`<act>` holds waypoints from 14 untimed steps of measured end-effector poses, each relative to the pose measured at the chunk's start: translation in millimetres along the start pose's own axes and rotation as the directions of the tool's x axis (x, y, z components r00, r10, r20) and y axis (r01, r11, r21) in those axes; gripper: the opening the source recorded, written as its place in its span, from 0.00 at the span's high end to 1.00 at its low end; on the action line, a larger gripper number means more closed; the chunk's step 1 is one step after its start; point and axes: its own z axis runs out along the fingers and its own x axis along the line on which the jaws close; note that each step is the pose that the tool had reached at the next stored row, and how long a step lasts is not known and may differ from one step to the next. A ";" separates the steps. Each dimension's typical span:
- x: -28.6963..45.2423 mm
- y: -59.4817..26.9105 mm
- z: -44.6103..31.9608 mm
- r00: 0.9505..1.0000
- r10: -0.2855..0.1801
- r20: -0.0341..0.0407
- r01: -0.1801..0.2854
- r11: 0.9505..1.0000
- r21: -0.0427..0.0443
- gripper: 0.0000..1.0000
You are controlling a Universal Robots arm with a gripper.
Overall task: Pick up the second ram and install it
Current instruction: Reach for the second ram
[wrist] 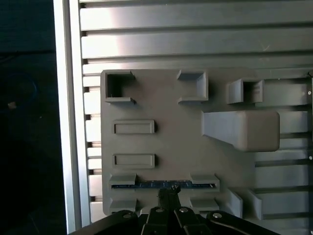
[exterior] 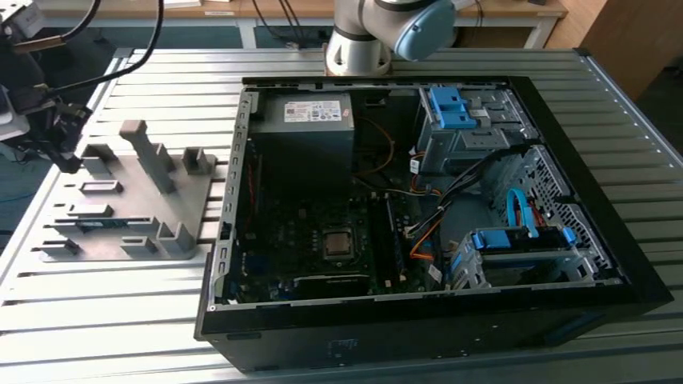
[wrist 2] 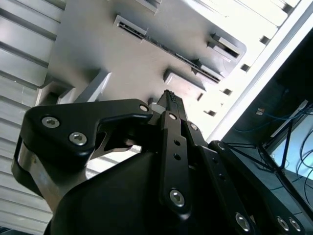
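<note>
Status: early, nothing completed yet.

- The second ram [wrist: 164, 185] is not picked. It stands on edge in its slot in the grey holder block [wrist: 176, 147], with both ends sitting in the block's end cradles.
- In the exterior view the block is on the desk [exterior: 107, 320] at 9 o'clock of the open PC case [exterior: 427, 324]. The stick's slot is around 8 o'clock on the block.
- The jaws hang over the middle of the stick. In both wrist views they look closed tip to tip, with nothing between them.
- The tips are well above, not touching, the board's top edge.
- Install is not done either. The motherboard slots [exterior: 393, 240] are at 3 o'clock of the CPU socket [exterior: 339, 242], and I can't tell what's seated there.
- Both the pick and the install are outstanding.
</note>
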 end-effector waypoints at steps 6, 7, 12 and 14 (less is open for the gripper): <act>-4.0 -2.1 10.8 1.000 -0.004 -0.004 0.004 1.000 0.000 0.90; -4.0 -2.4 12.1 1.000 -0.005 -0.004 0.005 1.000 0.000 0.90; -4.0 -4.3 17.2 1.000 -0.005 -0.005 0.005 1.000 0.000 0.90; -4.1 -5.0 18.9 1.000 -0.005 -0.005 0.005 1.000 0.000 0.90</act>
